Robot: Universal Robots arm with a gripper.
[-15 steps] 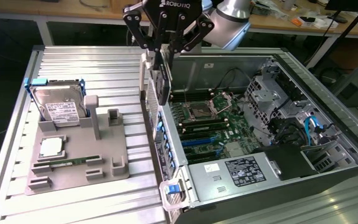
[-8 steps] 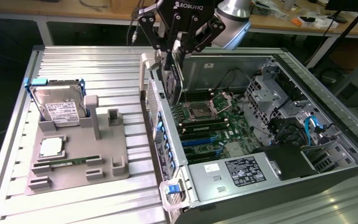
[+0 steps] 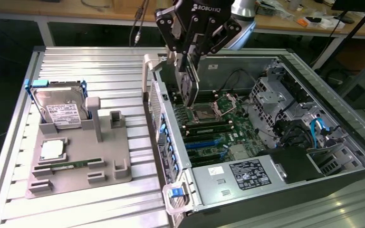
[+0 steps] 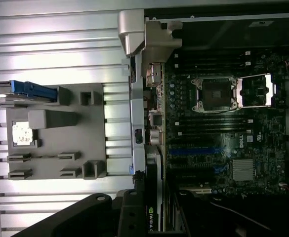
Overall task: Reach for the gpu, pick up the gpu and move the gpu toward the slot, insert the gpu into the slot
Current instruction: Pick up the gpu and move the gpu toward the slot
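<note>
Open CPU socket (image 3: 205, 112) just below gripper (image 3: 186, 66). Hard drive (image 3: 59, 109) upright in grey fixture (image 3: 81, 156), well apart from gripper, toward exterior view's left. Memory stick (image 3: 68, 166) standing on its long edge on same fixture. Power supply (image 3: 246, 173) farther off, inside case (image 3: 353, 142).

Colour key. The motherboard (image 3: 230, 124) is shown green, and the slot (image 3: 203, 141) on it blue. Above the motherboard, the gpu (image 3: 189, 92) is seen dark and the end effector (image 3: 189, 69) black. Beside the motherboard, the worktop (image 3: 100, 61) is ribbed silver and the fixture (image 3: 74, 164) grey.
</note>
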